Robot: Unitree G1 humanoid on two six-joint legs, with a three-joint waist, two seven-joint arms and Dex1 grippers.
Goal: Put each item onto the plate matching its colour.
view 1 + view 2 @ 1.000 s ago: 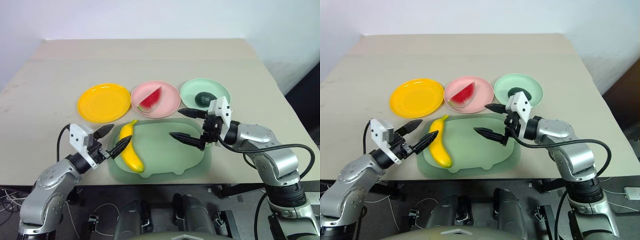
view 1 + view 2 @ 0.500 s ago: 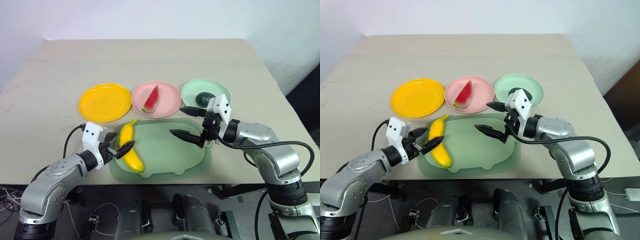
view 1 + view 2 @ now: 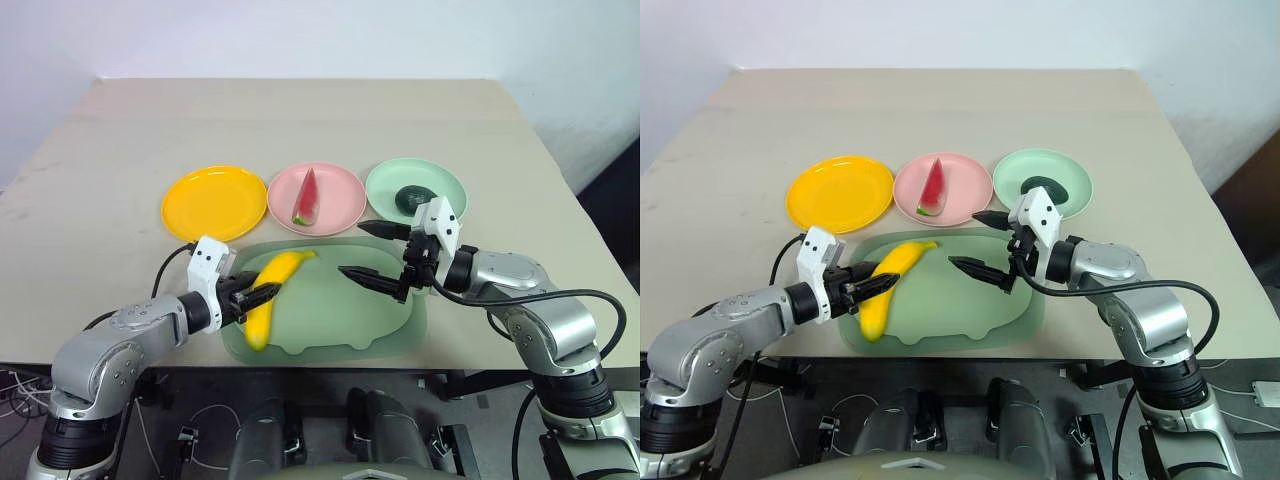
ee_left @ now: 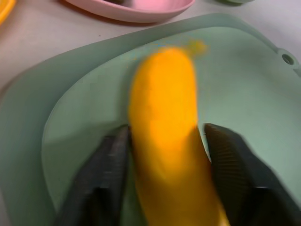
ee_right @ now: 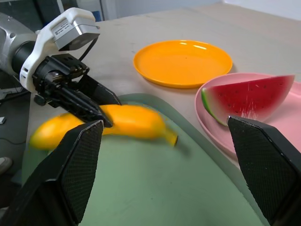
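The banana [image 3: 267, 297] is clamped between the fingers of the left gripper [image 3: 262, 294] over the near-left part of the pig-shaped board [image 3: 345, 315]. The right gripper [image 3: 366, 254] is held spread wide and empty above the board's far-right part, well apart from the banana.

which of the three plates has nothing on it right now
The yellow plate, leftmost in the row. The pink plate holds the watermelon wedge and the green plate holds the avocado.
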